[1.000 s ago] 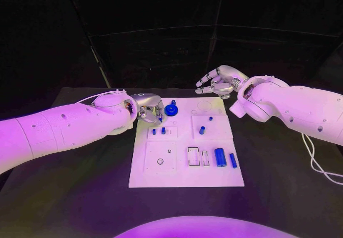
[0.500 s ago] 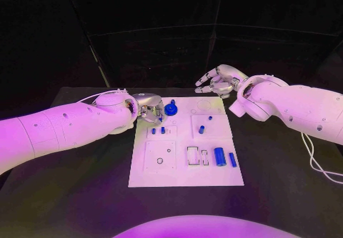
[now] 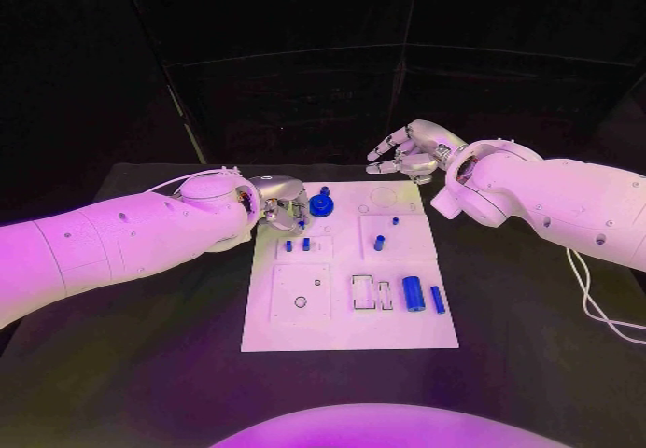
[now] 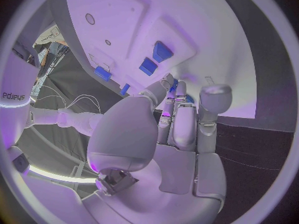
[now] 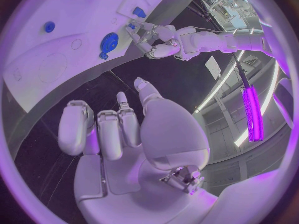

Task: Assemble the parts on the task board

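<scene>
The white task board [image 3: 350, 327] lies in the middle of the table. At its far left corner sits a blue gear [image 3: 322, 205] [image 5: 109, 41]. My left hand [image 3: 280, 207] [image 5: 156, 37] is right beside the gear, fingertips bunched low over the board. A bit of blue [image 5: 132, 27] shows at those fingertips; I cannot tell whether it is held. Two small blue pegs [image 3: 298, 245] stand just nearer me. Other blue parts [image 3: 380, 245] and a thick blue cylinder [image 3: 414, 294] sit on the board's right half. My right hand [image 3: 411, 149] hovers beyond the far edge, fingers apart, holding nothing.
A thin blue rod [image 3: 438, 301] lies next to the thick cylinder near the board's right edge. Empty rectangular slots [image 3: 365, 292] and a small hole [image 3: 301, 301] mark the near half. A white cable [image 3: 593, 299] hangs by my right arm.
</scene>
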Controlling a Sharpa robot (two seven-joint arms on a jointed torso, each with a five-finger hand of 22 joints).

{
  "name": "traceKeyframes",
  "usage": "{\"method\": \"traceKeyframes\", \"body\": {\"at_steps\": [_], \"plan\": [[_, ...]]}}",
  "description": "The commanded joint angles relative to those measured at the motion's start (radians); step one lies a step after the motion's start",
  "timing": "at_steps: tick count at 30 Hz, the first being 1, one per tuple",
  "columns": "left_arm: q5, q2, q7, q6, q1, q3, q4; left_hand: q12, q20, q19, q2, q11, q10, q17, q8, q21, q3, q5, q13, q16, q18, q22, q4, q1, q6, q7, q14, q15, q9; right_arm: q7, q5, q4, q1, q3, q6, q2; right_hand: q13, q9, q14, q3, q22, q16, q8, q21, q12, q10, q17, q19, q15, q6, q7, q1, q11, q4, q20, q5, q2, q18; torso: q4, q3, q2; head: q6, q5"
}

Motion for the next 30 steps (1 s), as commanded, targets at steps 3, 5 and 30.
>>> {"method": "traceKeyframes", "body": {"at_steps": [3, 5, 30], "plan": [[0.005, 0.000, -0.001, 0.019, 0.000, -0.001, 0.001, -0.017, 0.011, -0.003, -0.010, 0.006, -0.016, -0.005, -0.018, -0.006, 0.008, 0.005, -0.007, -0.001, -0.007, -0.003, 0.001, -0.018, -0.020, 0.003, 0.022, 0.011, -0.009, 0.010, 0.000, 0.001, 0.002, 0.001, 0.001, -0.001, 0.078, -0.001, 0.069, -0.001, -0.001, -0.004, 0.003, -0.006, -0.001, -0.003, 0.095, -0.001, -0.005, -0.007, 0.000, 0.002, -0.001, 0.004, -0.003, 0.004, 0.009, 0.010, 0.0016, -0.0005, 0.000, 0.000, 0.002], [0.012, -0.001, -0.001, 0.018, -0.001, -0.001, 0.002, -0.023, 0.013, -0.004, -0.015, 0.007, -0.020, -0.007, -0.030, -0.008, 0.009, 0.005, -0.009, -0.001, -0.006, -0.005, 0.002, -0.023, -0.037, 0.004, 0.021, 0.012, -0.015, 0.010, 0.000, 0.001, 0.002, 0.001, 0.001, -0.001, 0.078, -0.001, 0.069, -0.001, -0.001, -0.004, 0.003, -0.006, -0.001, -0.003, 0.095, -0.001, -0.005, -0.007, 0.000, 0.002, -0.001, 0.004, -0.003, 0.004, 0.009, 0.010, 0.0016, -0.0006, 0.000, 0.000, 0.001], [0.040, -0.032, -0.016, 0.003, -0.001, 0.001, 0.005, -0.067, 0.024, -0.013, -0.044, 0.021, -0.071, -0.038, -0.075, -0.038, 0.023, 0.005, -0.015, -0.015, 0.000, -0.031, 0.009, -0.038, -0.095, 0.016, 0.012, 0.023, -0.049, 0.015, 0.000, -0.010, 0.002, 0.001, -0.005, -0.004, 0.068, -0.001, 0.066, -0.001, -0.017, -0.010, 0.006, -0.014, -0.009, -0.010, 0.084, -0.007, -0.005, -0.004, 0.000, 0.003, -0.001, 0.004, -0.003, 0.006, 0.010, 0.013, 0.0017, -0.0012, -0.001, 0.000, -0.001]]}}
